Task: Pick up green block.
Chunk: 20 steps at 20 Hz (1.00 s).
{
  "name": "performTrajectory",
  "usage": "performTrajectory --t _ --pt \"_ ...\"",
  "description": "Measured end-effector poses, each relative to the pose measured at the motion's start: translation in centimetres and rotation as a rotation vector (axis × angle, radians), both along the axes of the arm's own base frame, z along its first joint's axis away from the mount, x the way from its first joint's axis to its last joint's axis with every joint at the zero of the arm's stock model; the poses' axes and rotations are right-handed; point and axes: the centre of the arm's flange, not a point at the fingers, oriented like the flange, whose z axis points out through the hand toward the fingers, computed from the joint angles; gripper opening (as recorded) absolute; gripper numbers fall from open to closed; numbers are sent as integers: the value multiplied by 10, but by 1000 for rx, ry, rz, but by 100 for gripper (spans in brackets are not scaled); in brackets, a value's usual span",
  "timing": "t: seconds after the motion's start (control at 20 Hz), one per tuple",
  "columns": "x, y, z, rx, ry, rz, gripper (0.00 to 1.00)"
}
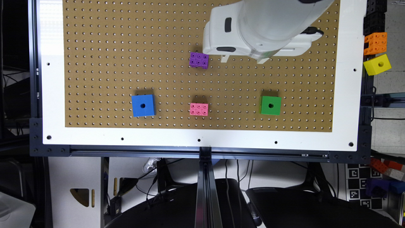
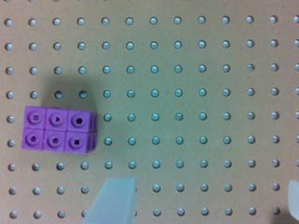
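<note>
Wrist view has the jaws spread wide over bare bench (image 2: 201,93), nothing between them, the purple brick (image 2: 58,129) just outside one finger; the green block (image 1: 270,105) sits well apart, so travel comes first.

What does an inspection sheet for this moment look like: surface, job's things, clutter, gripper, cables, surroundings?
Surface: brown pegboard with rows of holes, set in a white frame.
Job's things: bright green plain cube with a round top hole sits on the board, untouched, apart from the gripper.
Clutter: blue holed cube, pink studded brick, purple studded brick, all on the board, standing apart.
Gripper: white gripper hovers over bare board beside the purple brick; fingers wide apart, holding nothing.
Cables: dark cables hang under the table.
Surroundings: yellow holed cube and orange brick off the board at the exterior view's right.
</note>
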Motion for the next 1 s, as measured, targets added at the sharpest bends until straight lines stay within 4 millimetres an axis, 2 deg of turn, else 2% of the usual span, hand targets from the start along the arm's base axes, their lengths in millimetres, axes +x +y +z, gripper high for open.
performTrajectory --t 0.75,0.8,0.9,1.0 --pt "0 2 1 0 -1 3 100" --pt "49 89 1 47 -42 22 100" --pt "65 103 -7 54 -39 22 100" --pt "77 106 -13 59 -34 21 100"
